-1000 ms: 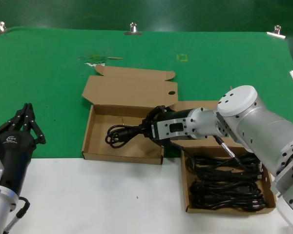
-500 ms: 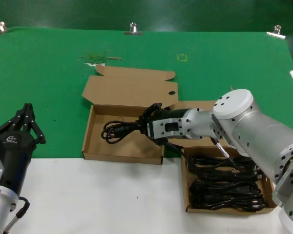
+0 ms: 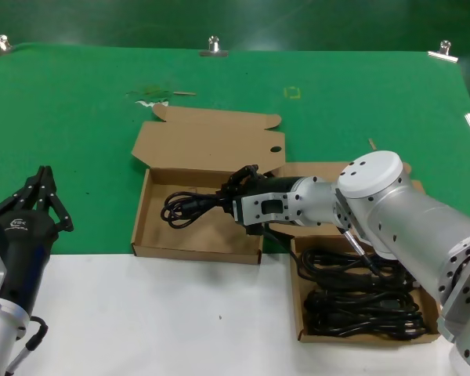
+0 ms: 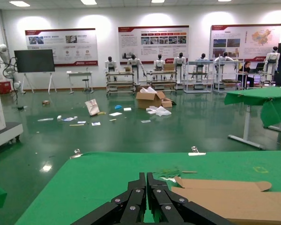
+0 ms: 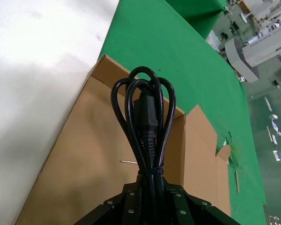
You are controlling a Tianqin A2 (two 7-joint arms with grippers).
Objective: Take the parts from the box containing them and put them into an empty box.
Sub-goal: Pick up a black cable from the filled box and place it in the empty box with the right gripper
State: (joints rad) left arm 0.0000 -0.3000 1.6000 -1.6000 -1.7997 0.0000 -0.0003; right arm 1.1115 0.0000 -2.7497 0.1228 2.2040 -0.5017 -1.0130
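Carried further toward frame left since a second ago: cable bundle, now over the middle of the empty box.

Pinched at one end by right gripper, held lengthwise and low, probably so as to lie flat once released. Remaining cables piled in full box, lower right. Left gripper parked lower left, fingers pressed together.

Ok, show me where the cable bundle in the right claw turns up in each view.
Head view: the cable bundle is shut in the right claw, its loops over the wide box.
Left wrist view: not in it; only the left claw, shut and parked over the green cloth.
Right wrist view: centre, loops over the box floor.
Shared landmark: that wide box.
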